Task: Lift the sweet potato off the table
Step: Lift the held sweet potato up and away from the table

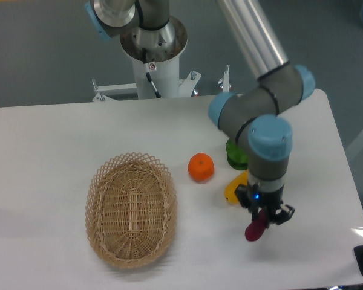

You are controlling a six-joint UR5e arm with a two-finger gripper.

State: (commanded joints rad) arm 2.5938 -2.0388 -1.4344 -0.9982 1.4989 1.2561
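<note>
Fingers of the gripper (265, 219) are closing around the upper end of the sweet potato (255, 229), which is hanging tilted below them near the front right part of the table (48, 139). Whether its lower end is touching the tabletop or hanging just clear of it cannot be told. The arm (260, 112) is reaching down from the upper middle, its blue-capped wrist standing upright over the grasp. Just beside the wrist, a yellow vegetable (235, 186) is lying partly hidden, and a green object (235, 154) is sitting behind it. An orange (201, 167) is resting left of those. Further left, a woven basket (131, 209) is lying on the white surface.
</note>
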